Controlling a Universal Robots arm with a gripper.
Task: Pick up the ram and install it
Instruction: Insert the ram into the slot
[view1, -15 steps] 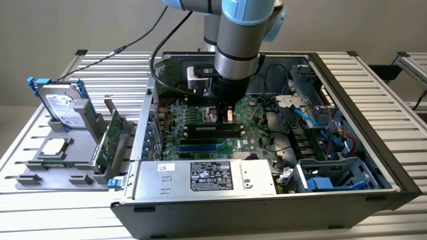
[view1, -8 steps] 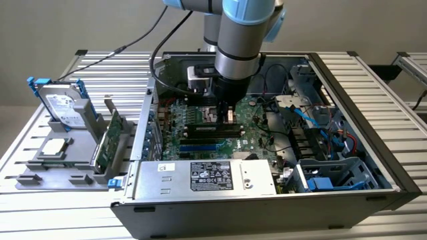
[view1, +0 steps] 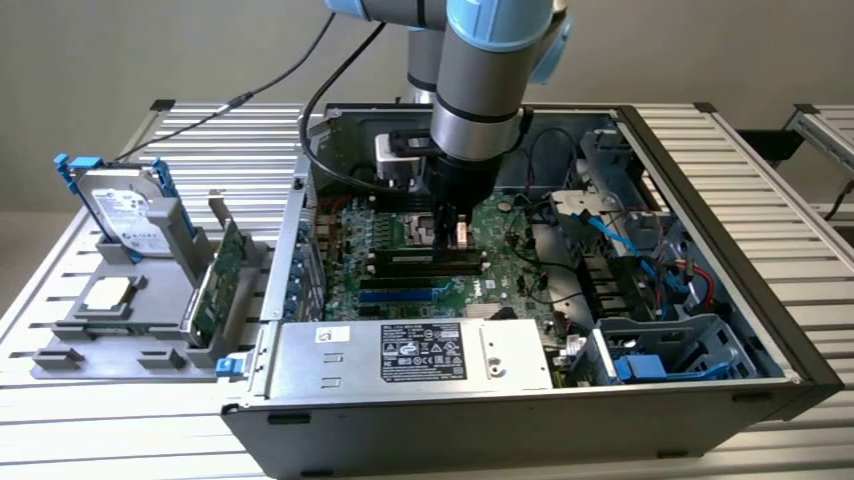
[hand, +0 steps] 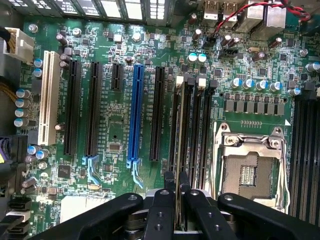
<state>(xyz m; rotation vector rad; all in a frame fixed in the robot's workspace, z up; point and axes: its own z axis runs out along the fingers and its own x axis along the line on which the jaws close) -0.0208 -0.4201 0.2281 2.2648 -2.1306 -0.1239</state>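
My gripper (view1: 447, 232) reaches down into the open computer case (view1: 721, 240), just above the black memory slots (view1: 427, 262) of the motherboard. In the wrist view the two black fingers (hand: 166, 182) stand close together, shut on the ram (hand: 179, 125). The ram shows edge-on as a thin strip. It runs lengthwise along the first of the black memory slots (hand: 192, 125) with white end latches, beside the CPU socket (hand: 250, 167). Whether it is seated in the slot or hovers just over it, I cannot tell.
A blue slot (hand: 134, 115), black slots and a white slot (hand: 46, 97) lie beside the memory slots. The power supply (view1: 414, 355) and a drive cage (view1: 667, 350) line the case front. Outside, a grey stand holds a hard drive (view1: 120, 215) and a green card (view1: 214, 275).
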